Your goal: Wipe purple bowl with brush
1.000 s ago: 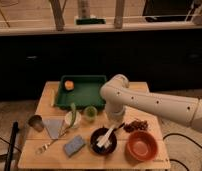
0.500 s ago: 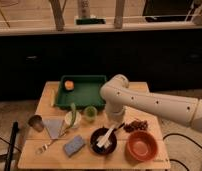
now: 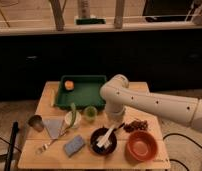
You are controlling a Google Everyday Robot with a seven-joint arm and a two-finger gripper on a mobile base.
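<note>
The purple bowl (image 3: 95, 136), very dark and round, sits on the wooden table (image 3: 144, 91) near the front middle. The pale cream brush (image 3: 107, 137) lies slanted inside it, head down in the bowl, handle rising toward the upper right. My gripper (image 3: 117, 126) hangs from the white arm (image 3: 144, 100) just above the bowl's far right rim. It is shut on the brush's handle end. The fingers are mostly hidden under the wrist.
An orange-red bowl (image 3: 142, 145) stands right of the dark bowl, with a dark reddish cluster (image 3: 137, 125) behind it. A blue-grey sponge (image 3: 74, 145), a fork (image 3: 48, 145), a grey cloth (image 3: 53, 127), a metal cup (image 3: 35, 122) and a pale green cup (image 3: 90, 113) lie left. A green tray (image 3: 89, 96) holds an orange (image 3: 69, 85).
</note>
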